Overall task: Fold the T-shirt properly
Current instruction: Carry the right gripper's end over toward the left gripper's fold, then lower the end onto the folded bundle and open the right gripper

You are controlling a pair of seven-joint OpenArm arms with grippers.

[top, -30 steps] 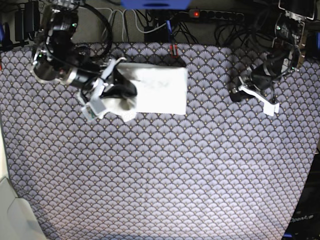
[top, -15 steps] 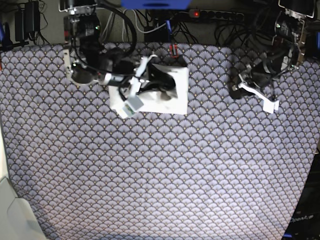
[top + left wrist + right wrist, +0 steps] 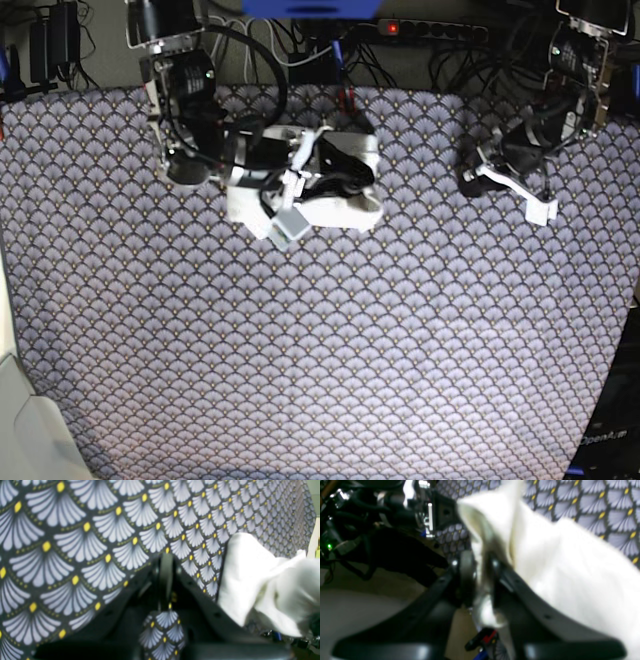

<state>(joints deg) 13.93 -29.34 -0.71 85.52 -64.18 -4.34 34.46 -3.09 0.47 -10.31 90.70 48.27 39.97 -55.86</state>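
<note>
The T-shirt (image 3: 345, 212) lies folded as a small white bundle at the back middle of the patterned table, plain reverse showing. My right gripper (image 3: 352, 172) sits over it, partly open around a raised fold of the white cloth (image 3: 570, 580); the right wrist view shows the cloth at the gripper (image 3: 482, 580). My left gripper (image 3: 468, 182) hangs above the tablecloth to the shirt's right, apart from it. In the left wrist view the left gripper (image 3: 166, 580) is shut and empty, with the T-shirt (image 3: 245, 580) off to the right.
The scale-patterned tablecloth (image 3: 320, 350) covers the whole table. A power strip and tangled cables (image 3: 430, 30) run along the back edge. A pale object (image 3: 20, 430) stands at the front left corner. The right arm's body (image 3: 185, 150) lies left of the shirt.
My right gripper has swung from the shirt's left side to the right, carrying the cloth's left edge over the folded shirt. The left arm has hardly moved.
</note>
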